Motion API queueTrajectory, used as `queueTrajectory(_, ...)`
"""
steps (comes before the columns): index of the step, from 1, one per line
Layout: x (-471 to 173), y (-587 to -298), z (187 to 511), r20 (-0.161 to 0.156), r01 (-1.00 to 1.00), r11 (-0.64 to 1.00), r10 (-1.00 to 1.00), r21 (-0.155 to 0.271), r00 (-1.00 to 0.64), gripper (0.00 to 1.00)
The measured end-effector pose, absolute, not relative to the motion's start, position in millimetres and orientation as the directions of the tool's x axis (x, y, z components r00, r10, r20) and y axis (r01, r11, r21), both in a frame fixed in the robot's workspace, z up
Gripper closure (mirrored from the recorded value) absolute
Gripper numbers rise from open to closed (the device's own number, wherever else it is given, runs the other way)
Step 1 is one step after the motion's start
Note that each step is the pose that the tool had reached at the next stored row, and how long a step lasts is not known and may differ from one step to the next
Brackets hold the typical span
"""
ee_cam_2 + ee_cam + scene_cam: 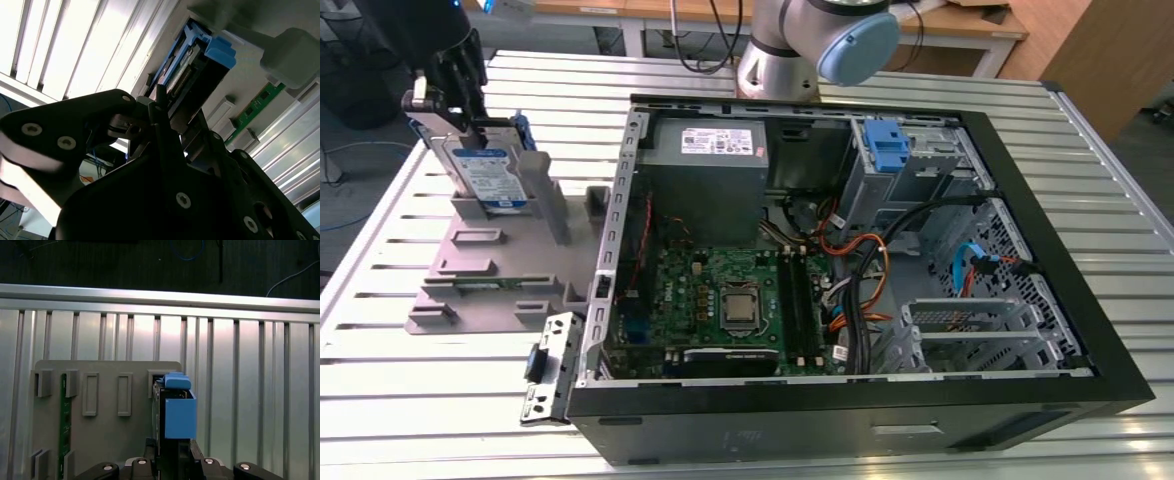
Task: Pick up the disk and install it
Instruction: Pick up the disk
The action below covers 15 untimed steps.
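Note:
The disk (491, 178), a silver drive with a white-and-blue label in a blue carrier, stands on edge in the grey holder (480, 270) at the exterior view's left. My gripper (451, 118) comes down on its top edge, with the fingers either side of it. In the first wrist view the carrier's blue end (179, 412) sticks out between the dark fingers (150, 460), over the holder's slots (105, 440). The second wrist view shows the disk (192, 65) clamped just beyond the fingertips (160, 102).
An open computer case (854, 410) lies on the slatted metal table (400, 370), with a power-supply box (707, 160), motherboard and a blue bracket (887, 148) in the drive bay. A green memory stick (63, 425) sits in the holder. The arm's base (814, 45) stands behind the case.

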State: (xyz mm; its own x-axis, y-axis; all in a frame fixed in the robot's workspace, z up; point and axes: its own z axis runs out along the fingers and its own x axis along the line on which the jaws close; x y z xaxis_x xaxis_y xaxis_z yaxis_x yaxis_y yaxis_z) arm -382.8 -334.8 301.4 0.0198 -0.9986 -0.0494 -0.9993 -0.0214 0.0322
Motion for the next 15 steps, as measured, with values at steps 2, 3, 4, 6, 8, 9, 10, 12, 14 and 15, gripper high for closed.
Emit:
queueTrajectory(2,-382.8,-334.8,301.5,-0.049,-0.999,0.005,-0.999,0.032,-0.007,0.65)
queueTrajectory(3,-382.8,-334.7,301.5,-0.049,-0.999,0.018,-0.999,0.032,-0.02,0.65)
queueTrajectory(4,-382.8,-334.7,301.4,-0.049,-0.999,0.021,-0.999,0.032,-0.023,0.65)
queueTrajectory(6,-382.8,-334.8,301.3,-0.049,-0.999,0.022,-0.999,0.032,-0.023,0.65)
queueTrajectory(8,-382.8,-334.8,301.4,-0.049,-0.999,0.022,-0.999,0.032,-0.023,0.65)
queueTrajectory(9,-382.9,-334.9,301.4,-0.049,-0.999,0.022,-0.999,0.032,-0.023,0.65)
queueTrajectory(10,-383.1,-335.0,301.4,-0.049,-0.999,0.022,-0.999,0.032,-0.023,0.65)
queueTrajectory(12,-383.3,-335.5,301.3,-0.049,-0.999,0.022,-0.999,0.032,-0.023,0.65)
queueTrajectory(14,-383.5,-336.1,301.2,-0.048,-0.999,0.022,-0.999,0.032,-0.023,0.65)
queueTrajectory(15,-383.6,-336.4,301.2,-0.047,-0.999,0.022,-0.999,0.032,-0.023,0.65)
